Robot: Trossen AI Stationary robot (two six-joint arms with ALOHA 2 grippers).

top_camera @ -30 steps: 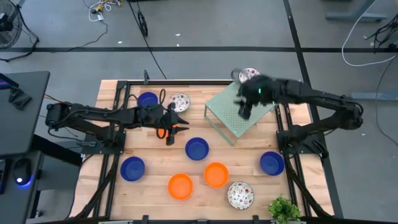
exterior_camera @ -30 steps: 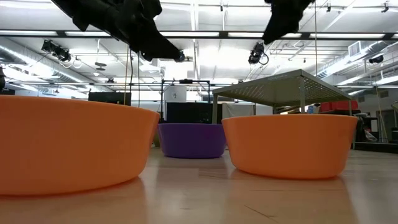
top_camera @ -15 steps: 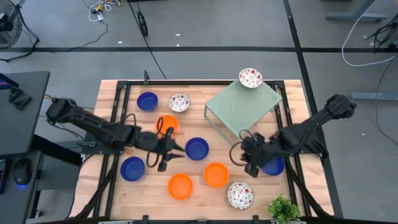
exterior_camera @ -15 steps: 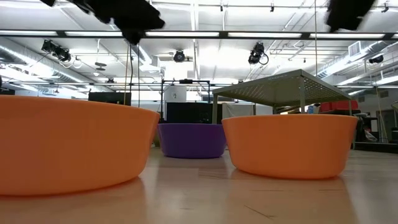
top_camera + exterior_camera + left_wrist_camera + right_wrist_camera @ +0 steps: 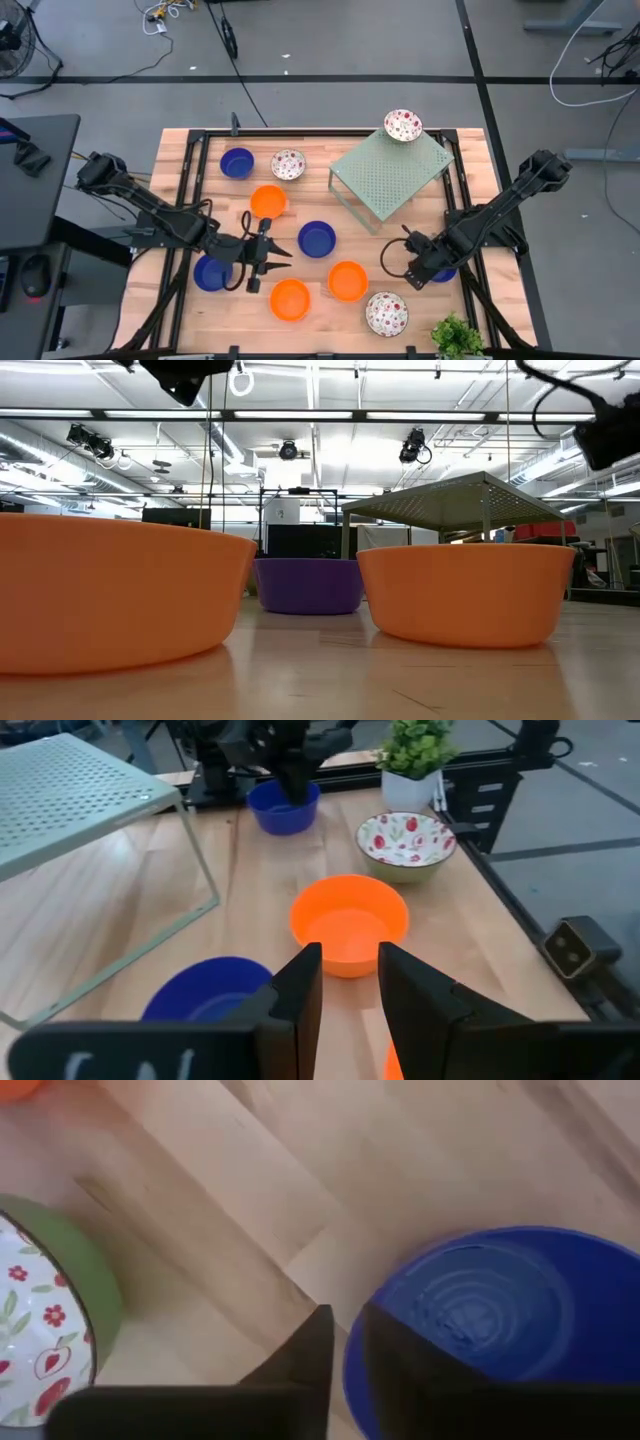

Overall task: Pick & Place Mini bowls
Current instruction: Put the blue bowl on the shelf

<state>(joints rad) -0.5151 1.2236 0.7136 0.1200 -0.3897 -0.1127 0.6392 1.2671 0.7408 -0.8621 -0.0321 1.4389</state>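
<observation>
Several mini bowls stand on the table: dark blue ones [image 5: 237,162] [image 5: 316,238], orange ones [image 5: 268,200] [image 5: 348,280] [image 5: 290,298], and speckled white ones [image 5: 288,164] [image 5: 386,313]. Another speckled bowl [image 5: 403,125] sits on the far corner of the pale green rack [image 5: 390,175]. My right gripper [image 5: 415,275] points down at the right-hand blue bowl [image 5: 480,1330] and is opening just above it. My left gripper [image 5: 350,985] hovers open and empty at near left, beside another blue bowl [image 5: 208,272] and facing the orange bowl [image 5: 350,925]. My right gripper nears the blue bowl's rim [image 5: 352,1372] on the side toward the table's middle. One finger [image 5: 400,1370] is over the bowl and the other [image 5: 310,1350] over bare wood. The fingers come from above, pointing down. The bowl stands upright with its base on the table.
A potted plant [image 5: 458,338] stands at the near right corner, close to the speckled bowl with a green outer wall [image 5: 50,1300]. In the low view, two orange bowls [image 5: 110,590] [image 5: 465,595] fill the foreground. Bare wood lies between the bowls.
My right gripper has swung from the far corner of the rack toward the near edge, dropped low and tipped to point down at the right-hand blue bowl. My left gripper has swung toward the near edge, away from the orange bowl, which stays standing on the table.
</observation>
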